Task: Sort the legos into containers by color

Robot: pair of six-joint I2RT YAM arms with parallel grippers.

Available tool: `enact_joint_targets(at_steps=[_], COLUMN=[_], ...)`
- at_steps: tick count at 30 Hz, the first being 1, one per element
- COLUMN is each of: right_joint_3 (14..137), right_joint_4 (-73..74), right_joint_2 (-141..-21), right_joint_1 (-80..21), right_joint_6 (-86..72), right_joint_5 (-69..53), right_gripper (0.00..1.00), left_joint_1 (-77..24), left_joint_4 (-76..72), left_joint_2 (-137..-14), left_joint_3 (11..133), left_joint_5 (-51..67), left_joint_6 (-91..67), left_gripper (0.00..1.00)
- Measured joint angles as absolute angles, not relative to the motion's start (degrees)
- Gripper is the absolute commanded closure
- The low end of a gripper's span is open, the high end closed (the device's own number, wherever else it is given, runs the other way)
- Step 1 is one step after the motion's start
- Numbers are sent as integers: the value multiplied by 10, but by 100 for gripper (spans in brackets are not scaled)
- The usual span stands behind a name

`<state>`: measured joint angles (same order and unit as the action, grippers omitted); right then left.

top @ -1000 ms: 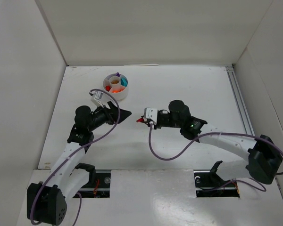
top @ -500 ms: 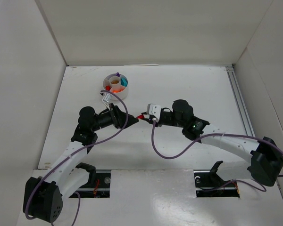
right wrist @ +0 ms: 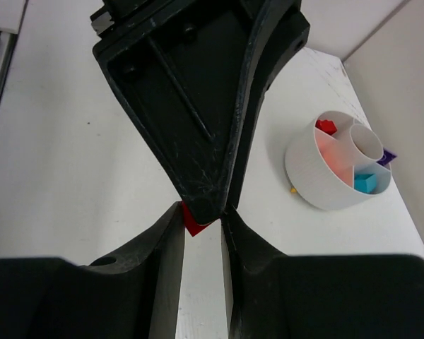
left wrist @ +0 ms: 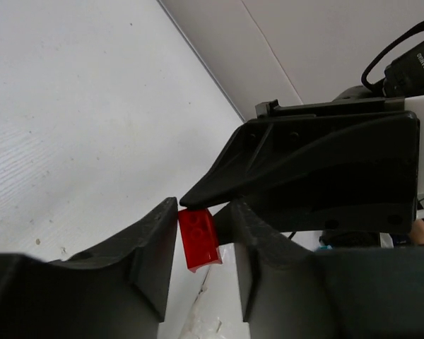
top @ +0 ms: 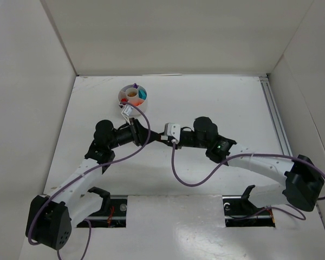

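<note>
The white round plastic dish (right wrist: pixel 318 185), with coloured pieces (right wrist: pixel 364 183) in its compartments, sits well apart beyond the left gripper (top: pixel 149 135). That gripper's fingers flank the small red plastic brick (left wrist: pixel 199 239); whether they clamp it I cannot tell. Meeting it tip to tip, the right gripper (right wrist: pixel 201 212) is closed on the same brick.

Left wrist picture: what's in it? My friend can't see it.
A small red brick sits between the left arm's black jaws, and the tip of the right arm's black jaws meets it at its upper edge. The white table lies behind.
</note>
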<state>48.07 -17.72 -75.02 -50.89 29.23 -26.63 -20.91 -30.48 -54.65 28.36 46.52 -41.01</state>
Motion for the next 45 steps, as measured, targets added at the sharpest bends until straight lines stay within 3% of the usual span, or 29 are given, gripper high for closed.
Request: enact_joint_targets(at_steps=[3,9,14,16,19,21,24,25,31,35,45], right_joint_3=[481,482,482,482,482,482,482,482,484,488,469], right_joint_4=[-181,-185,-188,-190,-190,-192,-199,-201,-197,-186,-116], right_joint_2=[-750,-749,-743,-742,-742,-741,-741,-740,-740,-740,-687], right_joint_1=[-511,-511,-516,-519,-521,-522,-522,-521,-521,-521,-508], right_joint_6=[288,280,270,267,256,253,248,248,246,248,251], right_joint_5=[-254,-231,-218,-210,-201,-197,-189,-184,-178,-176,-85], right_gripper=[88,88,87,87,68,66,54,46,25,2,0], left_joint_1=[-208,-206,-206,-206,-206,-206,-207,-207,-209,-209,-119], left_joint_4=[-305,-305,-307,-307,-305,-301,-281,-271,-214,-150,-69], left_joint_2=[-548,-545,-536,-534,-533,-529,-522,-519,-508,-519,-669], left_joint_3=[286,286,286,286,286,286,296,302,349,396,532], left_joint_5=[464,460,459,458,454,450,441,437,392,311,110], left_joint_6=[-404,-402,-401,-401,-404,-405,-404,-402,-390,-371,-320], left_gripper=[80,76,100,100,100,100,100,100,100,100,100])
